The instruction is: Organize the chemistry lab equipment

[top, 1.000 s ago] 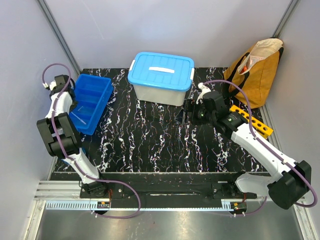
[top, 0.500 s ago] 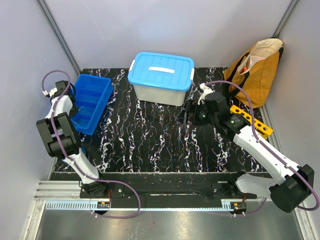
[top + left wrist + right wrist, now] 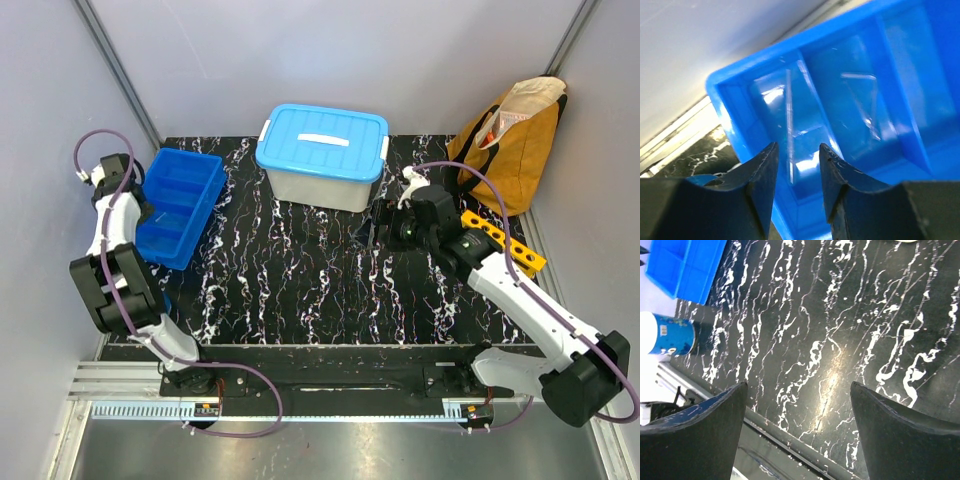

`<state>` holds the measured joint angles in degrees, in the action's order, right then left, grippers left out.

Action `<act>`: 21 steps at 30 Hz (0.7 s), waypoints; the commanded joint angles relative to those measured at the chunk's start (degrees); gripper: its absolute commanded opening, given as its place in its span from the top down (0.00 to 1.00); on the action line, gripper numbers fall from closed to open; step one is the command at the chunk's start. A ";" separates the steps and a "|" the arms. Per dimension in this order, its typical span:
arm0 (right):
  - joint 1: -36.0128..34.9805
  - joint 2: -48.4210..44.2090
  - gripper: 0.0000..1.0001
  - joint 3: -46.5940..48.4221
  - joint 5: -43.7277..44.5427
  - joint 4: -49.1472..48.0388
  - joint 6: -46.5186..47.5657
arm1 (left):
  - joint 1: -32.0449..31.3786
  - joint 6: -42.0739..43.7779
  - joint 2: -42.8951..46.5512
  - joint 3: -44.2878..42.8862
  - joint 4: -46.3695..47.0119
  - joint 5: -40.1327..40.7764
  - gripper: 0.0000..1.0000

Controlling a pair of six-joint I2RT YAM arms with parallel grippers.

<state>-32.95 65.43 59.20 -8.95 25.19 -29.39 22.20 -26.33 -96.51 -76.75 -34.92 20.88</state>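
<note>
The left gripper [image 3: 796, 150] hangs slightly parted and empty, just over the blue bin [image 3: 740, 80]. Clear glassware [image 3: 860, 100] seems sorted into the bin's compartments. The right gripper [image 3: 797, 390], spread wide and empty above the table [image 3: 840, 315], looks ready to fetch more.

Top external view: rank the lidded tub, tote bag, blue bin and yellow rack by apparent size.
1-2. lidded tub and tote bag: too close to call.
3. blue bin.
4. yellow rack: partly hidden, clearly smallest.
</note>
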 commanded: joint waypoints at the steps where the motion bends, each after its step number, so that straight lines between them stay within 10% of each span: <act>1: 0.17 1.63 0.12 3.11 8.66 0.64 1.08 | -4.25 3.73 9.39 -0.60 3.01 -10.15 0.56; 8: 2.27 8.21 0.16 8.82 23.62 3.11 4.69 | -14.54 6.73 22.66 0.63 3.63 -20.07 0.46; 15: 8.51 18.75 0.31 13.83 23.72 1.97 2.85 | -20.35 7.52 34.18 8.97 6.70 -32.73 0.28; 17: 10.62 21.83 0.39 14.89 22.14 0.66 1.36 | -21.31 6.73 37.25 12.83 8.10 -35.11 0.03; 21: 14.05 28.77 0.49 17.08 20.12 -2.16 -1.90 | -21.93 4.71 43.06 23.20 12.67 -41.00 0.01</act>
<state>-21.61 89.32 72.25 11.64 27.03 -27.66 0.80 -20.18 -57.63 -61.17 -27.59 -10.85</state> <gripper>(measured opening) 0.536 0.985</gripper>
